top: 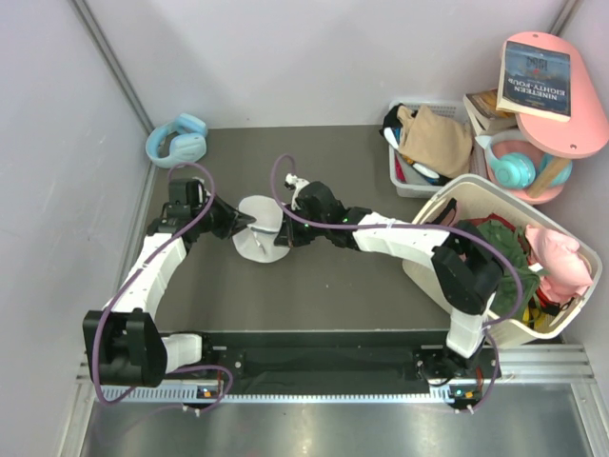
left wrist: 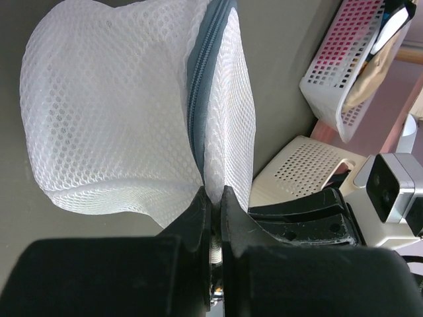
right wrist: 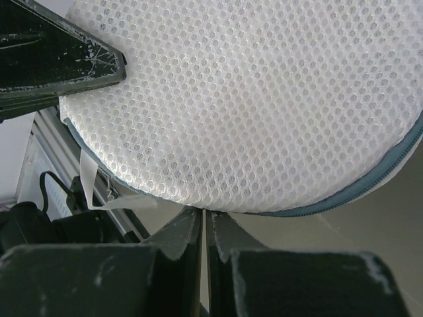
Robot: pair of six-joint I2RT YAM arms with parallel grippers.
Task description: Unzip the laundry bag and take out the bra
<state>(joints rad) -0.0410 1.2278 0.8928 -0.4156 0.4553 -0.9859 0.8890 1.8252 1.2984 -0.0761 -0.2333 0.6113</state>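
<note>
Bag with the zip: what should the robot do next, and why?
Probably the right gripper should tug along the rim to start the zip. The zip looks closed, the left gripper pinches the bag, and the right one is shut at the rim.

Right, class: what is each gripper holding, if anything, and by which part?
The left gripper pinches the laundry bag by its rim, on the zip. The right gripper is shut against the rim; whether it holds anything cannot be told.
</note>
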